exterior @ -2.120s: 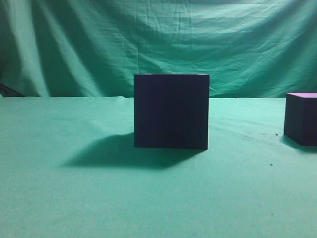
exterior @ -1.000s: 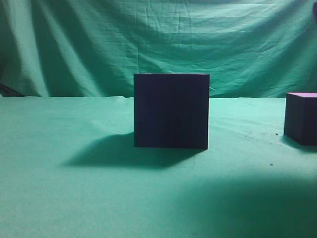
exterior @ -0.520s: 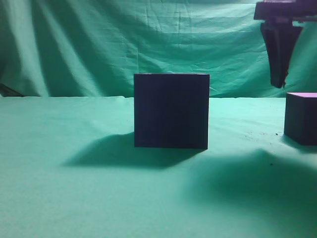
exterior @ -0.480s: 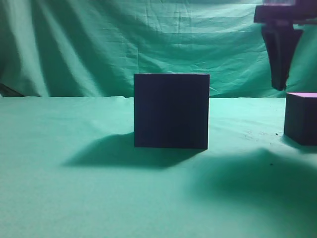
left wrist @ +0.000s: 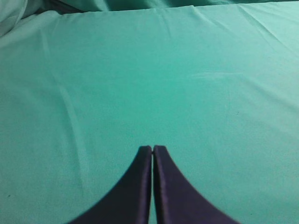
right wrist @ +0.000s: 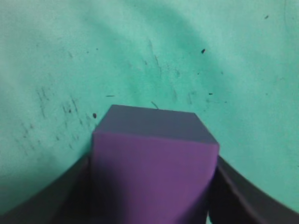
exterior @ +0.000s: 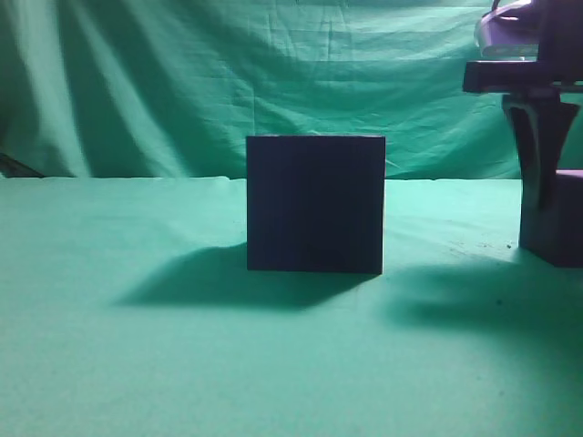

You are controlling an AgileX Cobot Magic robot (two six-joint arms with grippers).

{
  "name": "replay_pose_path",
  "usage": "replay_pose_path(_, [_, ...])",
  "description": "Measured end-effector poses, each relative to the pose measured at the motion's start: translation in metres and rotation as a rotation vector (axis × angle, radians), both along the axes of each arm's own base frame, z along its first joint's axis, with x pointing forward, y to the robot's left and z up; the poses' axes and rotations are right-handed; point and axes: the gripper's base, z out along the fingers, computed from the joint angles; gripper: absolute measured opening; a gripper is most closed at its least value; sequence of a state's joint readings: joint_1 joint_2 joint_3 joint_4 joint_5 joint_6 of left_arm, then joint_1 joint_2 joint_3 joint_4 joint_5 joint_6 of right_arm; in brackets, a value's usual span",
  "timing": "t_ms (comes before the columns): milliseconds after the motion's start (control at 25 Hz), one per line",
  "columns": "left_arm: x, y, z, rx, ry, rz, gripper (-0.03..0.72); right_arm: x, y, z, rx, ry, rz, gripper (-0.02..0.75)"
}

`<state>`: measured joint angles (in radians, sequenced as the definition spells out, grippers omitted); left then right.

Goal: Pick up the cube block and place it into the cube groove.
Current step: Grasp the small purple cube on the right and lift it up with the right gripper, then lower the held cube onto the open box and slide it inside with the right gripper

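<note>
Cube block (right wrist: 154,172): sitting at the bench's (exterior: 182,364) right edge, between the right gripper's (right wrist: 149,186) spread jaws.
Cube groove (exterior: 315,204): showing only in the exterior view, mid-bench.
Left gripper (left wrist: 153,150): jaws pressing together over bare cloth.

Bare green cloth (exterior: 137,364) lies open left of the cube groove (exterior: 315,204), which blocks the middle.

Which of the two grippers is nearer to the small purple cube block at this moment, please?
Right. The right gripper straddles the cube block, one finger on either side. The left gripper is shut over bare green cloth, no block in its view.
</note>
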<state>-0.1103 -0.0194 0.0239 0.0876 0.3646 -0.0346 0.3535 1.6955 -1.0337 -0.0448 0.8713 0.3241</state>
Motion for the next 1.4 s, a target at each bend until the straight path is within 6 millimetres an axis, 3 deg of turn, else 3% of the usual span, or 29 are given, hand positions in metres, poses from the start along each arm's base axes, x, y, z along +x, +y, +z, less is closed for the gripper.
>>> replay_pose_path(200, [0.000, 0.000, 0.000, 0.000, 0.000, 0.000, 0.000, 0.005, 0.002, 0.012, 0.000, 0.000, -0.011, 0.429])
replay_pose_path(400, [0.000, 0.000, 0.000, 0.000, 0.000, 0.000, 0.000, 0.018, 0.015, 0.052, -0.011, -0.017, 0.061, 0.429])
replay_pose_path(600, [0.000, 0.000, 0.000, 0.000, 0.000, 0.000, 0.000, 0.008, 0.064, 0.097, 0.003, -0.066, 0.205, 0.429])
replay_pose_path(760, [0.000, 0.000, 0.000, 0.000, 0.000, 0.000, 0.000, -0.011, 0.107, 0.118, 0.051, -0.117, 0.299, 0.429])
replay_pose_path(920, [0.000, 0.000, 0.000, 0.000, 0.000, 0.000, 0.000, -0.020, 0.128, 0.115, 0.083, -0.118, 0.287, 0.429])
replay_pose_path(1400, [0.000, 0.000, 0.000, 0.000, 0.000, 0.000, 0.000, -0.009, 0.144, 0.089, 0.139, -0.069, 0.170, 0.429])
